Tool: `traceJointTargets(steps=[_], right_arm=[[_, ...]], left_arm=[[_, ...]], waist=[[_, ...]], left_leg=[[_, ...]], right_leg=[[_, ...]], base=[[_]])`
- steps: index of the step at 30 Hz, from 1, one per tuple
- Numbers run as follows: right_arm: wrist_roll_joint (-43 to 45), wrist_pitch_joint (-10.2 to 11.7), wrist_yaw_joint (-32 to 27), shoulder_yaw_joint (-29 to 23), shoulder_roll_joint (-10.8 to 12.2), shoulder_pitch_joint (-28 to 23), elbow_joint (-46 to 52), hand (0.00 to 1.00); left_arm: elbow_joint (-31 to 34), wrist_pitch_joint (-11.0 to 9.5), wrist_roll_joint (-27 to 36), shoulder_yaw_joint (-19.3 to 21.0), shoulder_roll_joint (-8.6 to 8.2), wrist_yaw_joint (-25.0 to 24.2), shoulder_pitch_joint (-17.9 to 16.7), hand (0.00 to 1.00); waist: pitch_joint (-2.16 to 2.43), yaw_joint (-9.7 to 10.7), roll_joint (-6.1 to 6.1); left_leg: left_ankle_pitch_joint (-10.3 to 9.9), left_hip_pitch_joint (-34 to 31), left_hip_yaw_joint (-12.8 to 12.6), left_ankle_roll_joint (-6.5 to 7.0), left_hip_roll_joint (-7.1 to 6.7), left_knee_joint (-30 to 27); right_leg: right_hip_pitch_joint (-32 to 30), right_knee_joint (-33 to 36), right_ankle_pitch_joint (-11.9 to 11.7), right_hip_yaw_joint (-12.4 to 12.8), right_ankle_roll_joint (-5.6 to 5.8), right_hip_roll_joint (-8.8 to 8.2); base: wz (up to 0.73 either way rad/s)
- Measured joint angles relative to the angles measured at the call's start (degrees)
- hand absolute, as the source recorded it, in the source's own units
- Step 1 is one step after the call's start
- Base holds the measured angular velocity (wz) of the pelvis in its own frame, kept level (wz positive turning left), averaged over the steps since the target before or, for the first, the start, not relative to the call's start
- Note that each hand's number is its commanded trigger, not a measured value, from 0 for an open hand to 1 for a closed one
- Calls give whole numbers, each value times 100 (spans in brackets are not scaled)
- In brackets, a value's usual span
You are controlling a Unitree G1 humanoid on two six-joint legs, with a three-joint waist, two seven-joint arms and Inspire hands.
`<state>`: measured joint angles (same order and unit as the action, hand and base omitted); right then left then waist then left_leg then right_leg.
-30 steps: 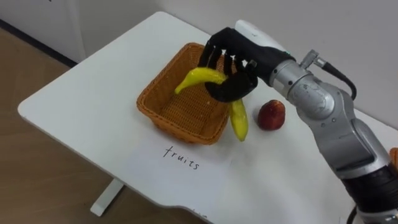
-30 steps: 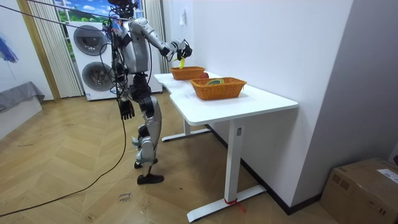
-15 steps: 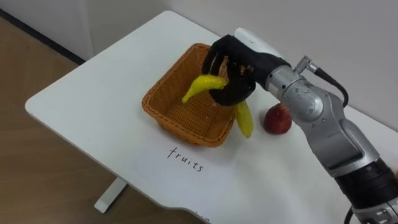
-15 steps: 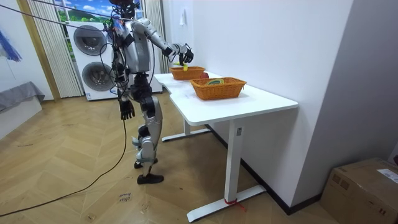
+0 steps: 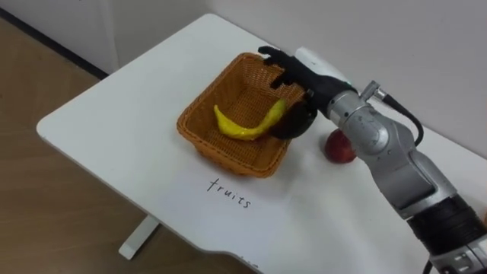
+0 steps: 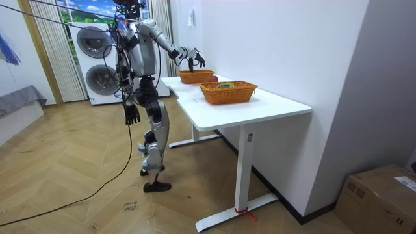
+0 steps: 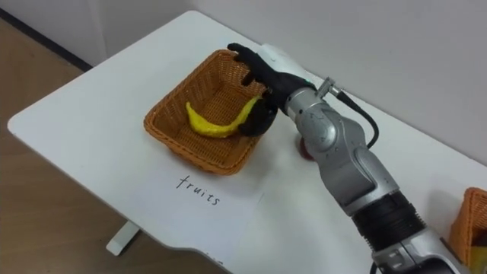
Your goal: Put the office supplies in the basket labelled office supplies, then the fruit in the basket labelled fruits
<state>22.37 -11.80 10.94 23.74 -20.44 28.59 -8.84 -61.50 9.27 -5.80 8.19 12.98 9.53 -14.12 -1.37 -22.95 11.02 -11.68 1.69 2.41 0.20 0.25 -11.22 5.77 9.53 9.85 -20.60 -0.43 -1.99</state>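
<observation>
We saw the white bench (image 5: pixel 114 129) pushed against the wall along its 12 o'clock side. Its rounded corner lay at 9 o'clock and its near edge ran past 6 o'clock, with bare wooden floor below. The robot stood at the end of the bench on the room view's left, with open floor around its feet.

The fruit basket (image 5: pixel 228 156) sat mid-bench, with a wide strip of bare bench from 8 to 11 o'clock of it. A second basket (image 6: pixel 227 91) stood well apart along the bench toward the room view's right. A sheet of paper (image 5: pixel 228 202) with a handwritten label lay just beside the fruit basket at 6 o'clock, short of the near edge.

The right hand (image 5: pixel 293 84) hovered over the basket's rim at 2 o'clock, its fingers (image 5: pixel 268 54) spread wide and grasping nothing. The left hand (image 6: pixel 132 116) hung at the robot's side, too small for us to judge.

The banana (image 5: pixel 240 128) lay inside the fruit basket, its 3 o'clock end close under the right hand; we could not tell whether they touched. The apple (image 5: pixel 340 148) rested on the bench just outside the basket at 3 o'clock.
</observation>
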Motion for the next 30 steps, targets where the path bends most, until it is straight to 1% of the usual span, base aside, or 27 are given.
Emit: traceJointTargets(steps=[13,19,22,23,25,26,27,29,30], right_arm=[[1,2,-233,-2,0,0,-2,0],[-570,6,-558,-21,0,0,-33,0],[-971,70,-764,-135,-7,0,-178,0],[-1065,75,-797,-168,-7,0,-178,0],[-1267,126,-942,-347,-7,-9,-178,0],[-1340,134,-994,-411,-7,-9,-178,0],[-1507,156,-1131,-535,-8,-10,-178,0],[-1748,219,-1416,-777,-7,-12,-181,0],[-1787,235,-1479,-814,-7,-14,-181,0]], left_arm=[[-39,37,1,1,-8,2,-11,0],[-35,59,12,2,-43,3,-21,0],[-38,64,9,5,-48,2,-31,0],[-39,64,10,5,-55,2,-46,0],[-38,65,-5,7,-86,-2,-158,0],[-38,67,-3,7,-91,-7,-183,0],[-37,69,-1,2,-94,-11,-228,0],[-34,75,-1,3,-102,-21,-241,0],[-34,75,-1,4,-108,-24,-243,0]], waist=[[16,52,-27],[53,87,-107],[69,175,-135],[68,215,-140],[60,299,-197],[60,334,-206],[64,400,-224],[56,516,-265],[59,547,-281]], left_leg=[[1,-1,7,-1,-4,-26],[1,8,48,-1,-12,-48],[6,20,100,-3,-14,-57],[6,26,101,-3,-14,-56],[6,74,99,-3,-17,-52],[6,81,99,-3,-17,-52],[6,89,100,-3,-16,-53],[5,94,93,-3,-13,-66],[5,96,93,-3,-14,-69]], right_leg=[[19,1,0,4,0,1],[67,-4,0,-39,0,-2],[98,-1,0,-103,1,-9],[106,-4,0,-97,1,-7],[156,-4,0,-85,1,-7],[169,-3,0,-86,1,-8],[182,-2,0,-88,1,-8],[187,-1,0,-89,1,-9],[190,0,0,-89,1,-11]], base=[[0],[3],[13],[0],[0],[0],[0],[0],[0]])
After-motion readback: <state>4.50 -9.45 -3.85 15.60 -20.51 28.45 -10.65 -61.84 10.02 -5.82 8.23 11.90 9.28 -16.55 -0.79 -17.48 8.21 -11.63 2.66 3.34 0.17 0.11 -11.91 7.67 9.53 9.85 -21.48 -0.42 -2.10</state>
